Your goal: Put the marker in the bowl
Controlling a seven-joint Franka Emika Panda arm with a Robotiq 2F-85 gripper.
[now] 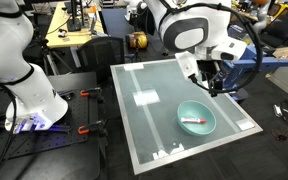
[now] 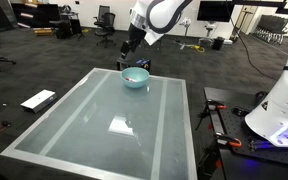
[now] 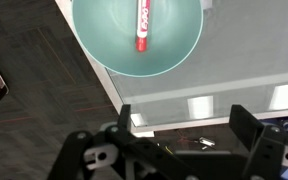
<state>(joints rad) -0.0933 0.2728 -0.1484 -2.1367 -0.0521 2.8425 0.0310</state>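
claw (image 3: 164, 128) wide apart and empty, above marker (image 3: 141, 25) flat inside bowl (image 3: 181, 45)

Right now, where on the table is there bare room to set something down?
Nearly the whole table is bare, from the bowl across to the opposite edges. Crowded only at the bowl, holding the marker, by one edge near the gripper.
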